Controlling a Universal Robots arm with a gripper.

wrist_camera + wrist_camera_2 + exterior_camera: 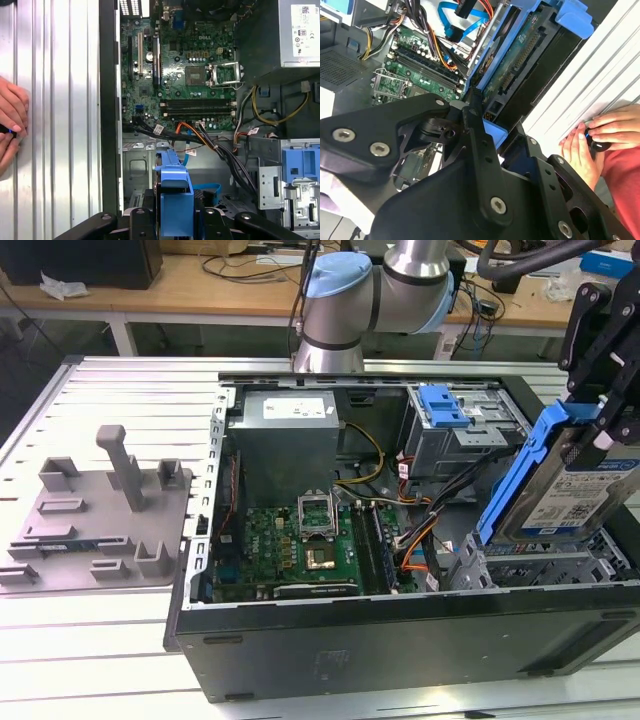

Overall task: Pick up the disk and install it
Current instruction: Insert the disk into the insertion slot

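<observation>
On the slatted table (100, 660) stood the open computer case (400, 640); above it the gripper (600, 425) clamped the tilted disk (575, 490), not yet installed

Bare metal, matt black and bright plastic are sharing the scene.

The disk (578, 492) is showing a smooth silver metal body under a white-and-blue paper label, and its bright blue plastic frame is looking faintly glossy. The gripper (598, 427) is looking matt black, its small screw heads gleaming in the second wrist view. The ribbed tabletop (90, 650) is shining as pale bare metal. The computer case (400, 650) is showing dull dark-grey sheet metal, and its circuit board (285, 550) is glinting green. The grey fixture (100, 520) is looking like matt plastic.
</observation>
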